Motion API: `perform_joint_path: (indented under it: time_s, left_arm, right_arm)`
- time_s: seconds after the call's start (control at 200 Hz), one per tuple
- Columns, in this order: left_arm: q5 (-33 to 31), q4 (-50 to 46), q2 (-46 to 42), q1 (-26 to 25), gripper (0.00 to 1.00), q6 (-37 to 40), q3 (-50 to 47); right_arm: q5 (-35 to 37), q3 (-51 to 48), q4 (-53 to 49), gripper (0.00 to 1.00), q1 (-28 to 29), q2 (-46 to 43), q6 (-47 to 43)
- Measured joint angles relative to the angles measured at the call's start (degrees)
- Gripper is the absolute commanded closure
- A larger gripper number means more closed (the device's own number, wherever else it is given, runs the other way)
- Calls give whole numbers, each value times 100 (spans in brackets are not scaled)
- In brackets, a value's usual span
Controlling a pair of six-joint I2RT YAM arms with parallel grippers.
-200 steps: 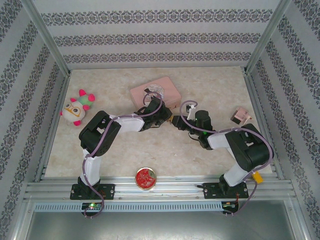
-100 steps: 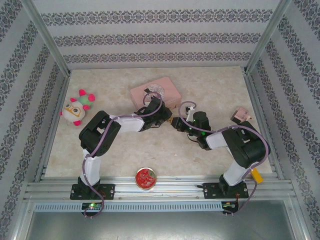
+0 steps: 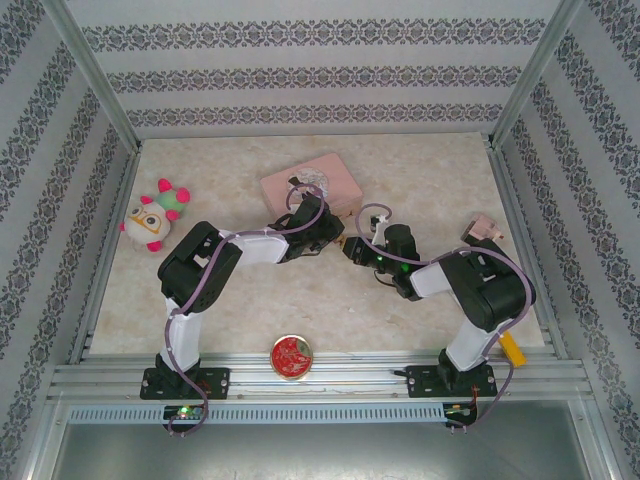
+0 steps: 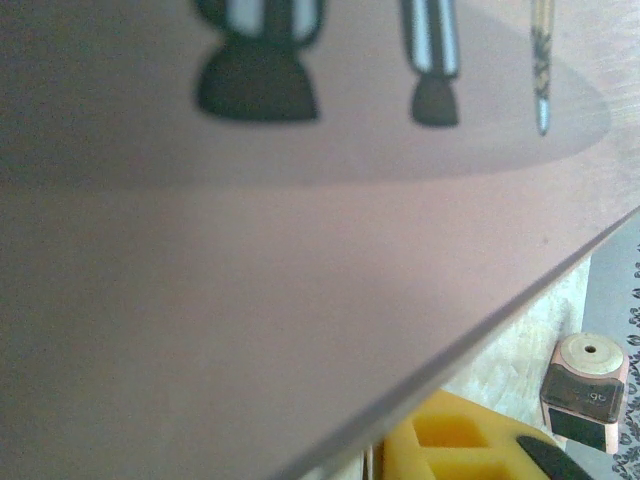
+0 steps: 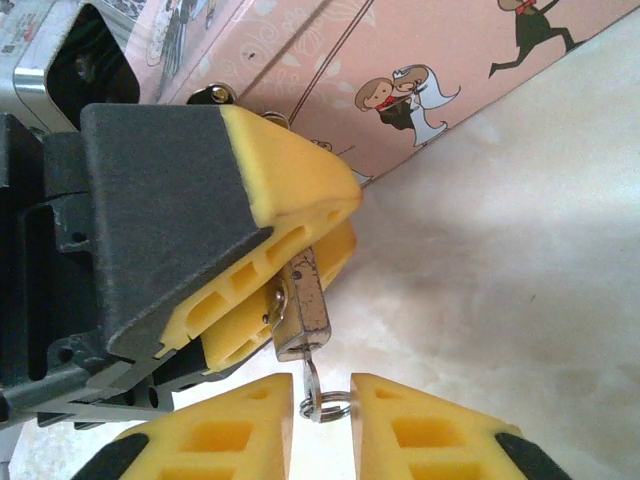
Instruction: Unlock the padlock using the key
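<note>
Now, padlock [image 5: 305, 310]: its brass body is pinched between the closed fingers of the left gripper [image 5: 345, 222], mid-table, just on the near side of the pink tin [image 5: 450, 60]. The keyhole end faces the other arm, so the lock cannot swing.
Key [image 5: 312, 375]: seated in the keyhole, with its ring [image 5: 326, 406] hanging below.
Right gripper [image 5: 322, 388]: the fingers stand narrowly apart on either side of the ring; I cannot tell whether they pinch it.
Step, as I judge: grip the key and turn it.
</note>
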Motion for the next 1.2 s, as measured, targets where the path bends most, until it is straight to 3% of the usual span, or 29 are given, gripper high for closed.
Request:
perform_joint_path:
  time_s: [0.625,0.875,1.199]
  left_arm:
    - [0,48,0,2,90,72,-35]
    - [-7,138,0,59,90,142,-74]
    - [-35,262,0,155,79,197,-140]
  right_arm:
    - [-24,214,2,91,74,201,380]
    - [-79,214,560,97,74,540,1845]
    - [-195,214,1880,100,72,1294,3528]
